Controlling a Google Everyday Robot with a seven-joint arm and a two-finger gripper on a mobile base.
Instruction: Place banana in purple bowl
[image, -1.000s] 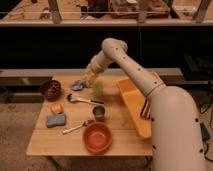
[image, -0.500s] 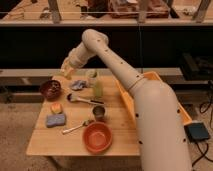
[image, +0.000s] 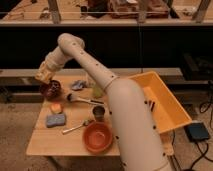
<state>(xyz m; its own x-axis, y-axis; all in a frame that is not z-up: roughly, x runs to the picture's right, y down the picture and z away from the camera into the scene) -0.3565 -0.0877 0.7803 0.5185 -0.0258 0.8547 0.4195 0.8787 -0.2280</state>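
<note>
The purple bowl (image: 50, 89) sits at the back left of the wooden table (image: 45, 142). My gripper (image: 44, 76) hangs well above the bowl's left rim, at the end of the white arm that reaches in from the right. It is shut with no banana in it, right over the bowl.
An orange bowl (image: 97, 137) stands at the front, with a metal cup (image: 99, 112) behind it. A blue sponge (image: 56, 120), a small orange-yellow item (image: 56, 107), a spoon (image: 76, 127), a dark-handled brush (image: 82, 100), a grey-blue cloth (image: 78, 85) and a green item (image: 97, 91) lie around. A yellow bin (image: 162, 100) is at the right.
My gripper has swung left across the back of the table without the banana and come over the purple bowl. The things on the table have not moved.
</note>
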